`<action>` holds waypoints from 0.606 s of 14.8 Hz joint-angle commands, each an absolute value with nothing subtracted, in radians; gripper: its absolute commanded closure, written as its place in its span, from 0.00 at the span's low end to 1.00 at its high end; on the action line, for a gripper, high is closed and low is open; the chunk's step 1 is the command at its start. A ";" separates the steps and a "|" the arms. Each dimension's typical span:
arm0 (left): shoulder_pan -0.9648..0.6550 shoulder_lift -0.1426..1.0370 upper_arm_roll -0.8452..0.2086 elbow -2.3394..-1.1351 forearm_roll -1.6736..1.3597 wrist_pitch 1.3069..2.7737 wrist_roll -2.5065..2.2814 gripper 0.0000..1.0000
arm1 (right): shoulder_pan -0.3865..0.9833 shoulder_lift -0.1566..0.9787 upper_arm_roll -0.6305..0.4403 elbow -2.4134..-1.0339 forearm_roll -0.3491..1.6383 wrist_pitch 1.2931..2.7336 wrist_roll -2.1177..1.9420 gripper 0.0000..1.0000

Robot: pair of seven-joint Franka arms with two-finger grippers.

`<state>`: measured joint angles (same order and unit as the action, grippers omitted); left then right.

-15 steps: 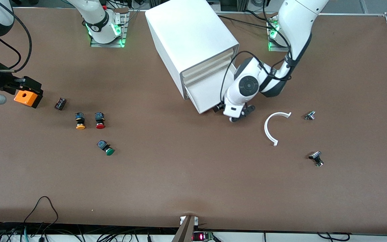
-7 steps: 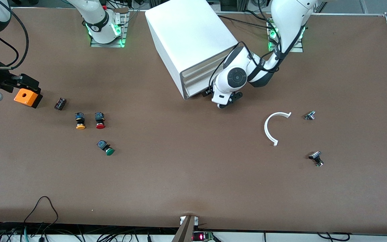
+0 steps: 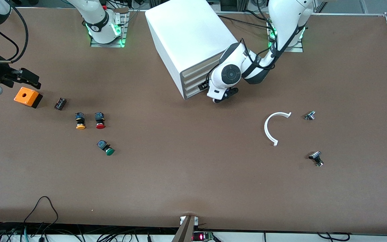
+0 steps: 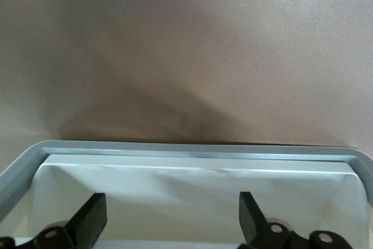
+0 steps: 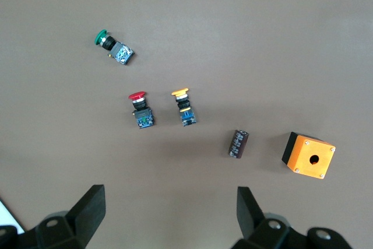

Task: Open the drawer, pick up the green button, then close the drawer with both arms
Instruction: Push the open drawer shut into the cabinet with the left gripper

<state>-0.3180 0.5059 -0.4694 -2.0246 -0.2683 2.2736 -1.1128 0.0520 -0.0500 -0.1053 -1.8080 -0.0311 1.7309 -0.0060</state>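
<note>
The white cabinet (image 3: 190, 37) stands at the robots' side of the table. Its bottom drawer (image 3: 193, 91) sits pushed in, level with the three above. My left gripper (image 3: 204, 86) is at the drawer's front, mostly hidden under the wrist. In the left wrist view it (image 4: 172, 220) is open, with the white drawer front (image 4: 192, 182) between its fingers. The green button (image 3: 107, 148) lies on the table toward the right arm's end and also shows in the right wrist view (image 5: 113, 46). My right gripper (image 3: 25, 76) hangs open and empty (image 5: 172, 211) beside an orange box.
The orange box (image 3: 28, 96), a small black part (image 3: 60, 103), a yellow-capped button (image 3: 80, 121) and a red-capped button (image 3: 99, 120) lie near the green one. A white arc (image 3: 272, 127) and two small metal parts (image 3: 310, 115), (image 3: 316, 158) lie toward the left arm's end.
My left gripper has pushed the bottom drawer from sticking out to fully in. My right gripper has drawn away from the orange box, which stays in place.
</note>
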 commanded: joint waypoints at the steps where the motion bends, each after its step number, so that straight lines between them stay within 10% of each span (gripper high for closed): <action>1: -0.299 0.476 -0.471 -2.046 -0.298 2.255 -1.100 0.00 | 0.044 -0.058 -0.103 -1.809 -0.035 1.736 -0.014 0.00; 9: -0.014 0.319 -0.410 -2.026 -0.282 2.257 -0.835 0.00 | 0.041 -0.051 -0.104 -1.804 -0.029 1.729 -0.009 0.00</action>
<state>-0.0950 0.4179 -0.4139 -2.0082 -0.2685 2.2762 -0.9037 0.0515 -0.0483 -0.1074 -1.8074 -0.0312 1.7359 -0.0056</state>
